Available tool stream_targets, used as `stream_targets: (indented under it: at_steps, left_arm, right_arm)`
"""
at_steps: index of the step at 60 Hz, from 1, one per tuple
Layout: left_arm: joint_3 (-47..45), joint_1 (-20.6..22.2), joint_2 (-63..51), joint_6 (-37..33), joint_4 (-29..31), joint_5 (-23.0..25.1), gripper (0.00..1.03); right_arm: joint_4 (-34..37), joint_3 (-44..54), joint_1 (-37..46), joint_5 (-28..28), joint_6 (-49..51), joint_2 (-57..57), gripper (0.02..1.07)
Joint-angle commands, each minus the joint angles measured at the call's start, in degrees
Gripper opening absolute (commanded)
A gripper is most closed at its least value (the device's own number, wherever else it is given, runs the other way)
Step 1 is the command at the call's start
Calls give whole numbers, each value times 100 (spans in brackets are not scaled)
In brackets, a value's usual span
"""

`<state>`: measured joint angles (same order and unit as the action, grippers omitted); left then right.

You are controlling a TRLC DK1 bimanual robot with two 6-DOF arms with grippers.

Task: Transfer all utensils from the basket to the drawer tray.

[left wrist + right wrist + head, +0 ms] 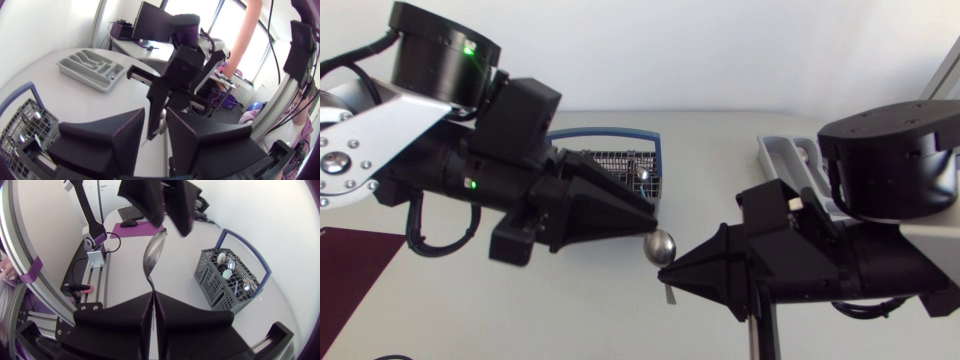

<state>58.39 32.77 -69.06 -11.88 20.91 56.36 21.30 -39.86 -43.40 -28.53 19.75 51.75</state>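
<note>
Handover step, 1 spoon [661,246] in mid-air just beside basket [616,163], tray side. R gripper [672,280] clamped on handle; L gripper [651,227] fingers apart round bowl. Next: L backs off, R carries it away from basket to tray [775,150].

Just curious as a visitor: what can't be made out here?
Head view: grey plastic drawer tray, mostly behind the right arm.
Head view: grey wire basket, partly behind the left arm.
Right wrist view: shiny metal spoon, handle end buried in the right end effector.

Left arm [440,165] hides part of the basket [605,131], right arm [890,180] most of the tray [770,152]
</note>
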Motion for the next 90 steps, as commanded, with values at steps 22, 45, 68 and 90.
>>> stream_targets:
  at_steps: [22, 45, 68, 90]
  left_arm:
    - [524, -1274, -319, 1223, -1054, -749, 64]
    - [401, -975, -776, 133, -350, -2542, 64]
    - [252, -992, -908, -51, -262, -2841, 64]
    - [199, -834, -934, -192, -166, -3263, 64]
  right_arm:
    - [322, 321, 1448, 542, 574, 2, 8]
    - [226, 699, 4366, 841, 2560, -209, 8]
    - [-1128, 1103, 6757, 762, 4468, 960, 8]
    - [-2649, 865, 7873, 753, 5434, 2700, 8]
